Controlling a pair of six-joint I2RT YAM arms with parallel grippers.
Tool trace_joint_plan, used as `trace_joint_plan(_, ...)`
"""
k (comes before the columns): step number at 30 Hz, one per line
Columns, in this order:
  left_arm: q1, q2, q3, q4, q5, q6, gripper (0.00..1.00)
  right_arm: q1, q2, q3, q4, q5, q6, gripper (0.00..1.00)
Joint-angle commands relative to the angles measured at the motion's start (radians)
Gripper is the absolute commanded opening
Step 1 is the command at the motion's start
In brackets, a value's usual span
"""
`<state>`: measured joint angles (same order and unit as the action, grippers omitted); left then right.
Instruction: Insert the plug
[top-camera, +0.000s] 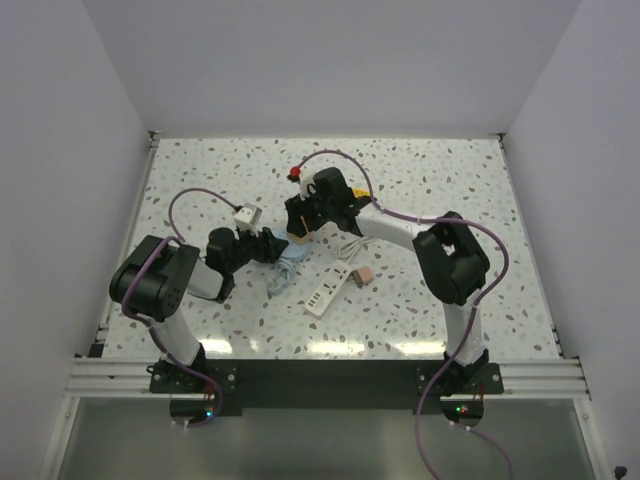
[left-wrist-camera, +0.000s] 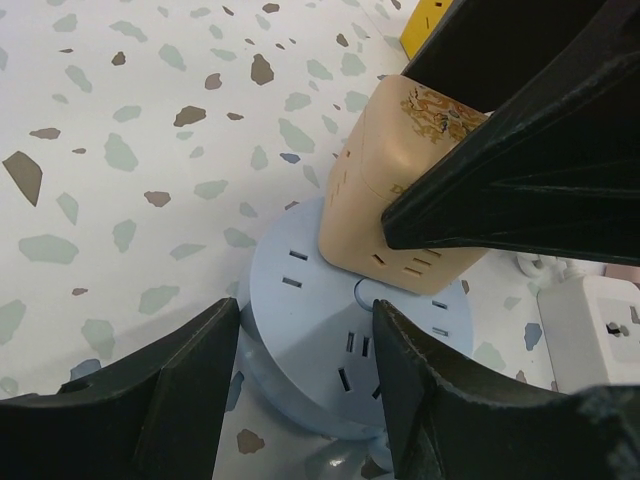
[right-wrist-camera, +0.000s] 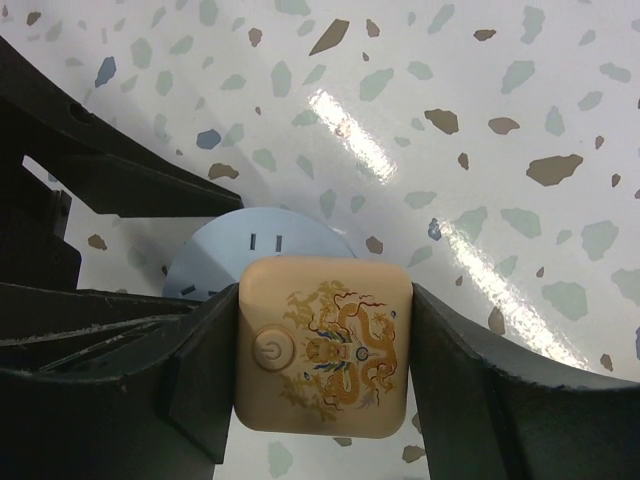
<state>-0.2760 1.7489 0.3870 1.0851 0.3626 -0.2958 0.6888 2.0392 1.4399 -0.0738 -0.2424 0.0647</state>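
Observation:
The plug (top-camera: 365, 274), small and dusty pink, lies on the table just right of the white power strip (top-camera: 330, 290), with neither gripper on it. My right gripper (top-camera: 303, 228) is shut on a peach cube (right-wrist-camera: 325, 350) with a dragon print and holds it against the face of a blue round socket (left-wrist-camera: 340, 340). My left gripper (left-wrist-camera: 305, 330) is closing on the near rim of that blue socket (top-camera: 289, 266). The peach cube also shows in the left wrist view (left-wrist-camera: 400, 200).
A yellow cube (left-wrist-camera: 425, 25) sits just behind the peach cube. The power strip's end shows in the left wrist view (left-wrist-camera: 600, 330). White walls enclose the table.

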Motion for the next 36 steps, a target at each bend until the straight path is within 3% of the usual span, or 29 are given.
trace_joint_plan(1,-0.009,0.0,0.018,0.016,0.019,0.007,0.6,0.006,0.093,-0.111,-0.16,0.051,0.012,0.0)
trace_joint_plan(15,-0.006,-0.04,0.003,-0.001,-0.005,-0.003,0.59,0.031,0.067,-0.309,-0.043,0.121,0.055,0.0)
trace_joint_plan(28,-0.008,-0.297,-0.059,-0.08,-0.099,-0.051,0.58,0.069,0.056,-0.397,0.016,0.184,0.081,0.0)
trace_joint_plan(36,-0.008,-0.35,-0.071,-0.105,-0.117,-0.045,0.58,0.103,0.092,-0.417,0.032,0.198,0.103,0.0)
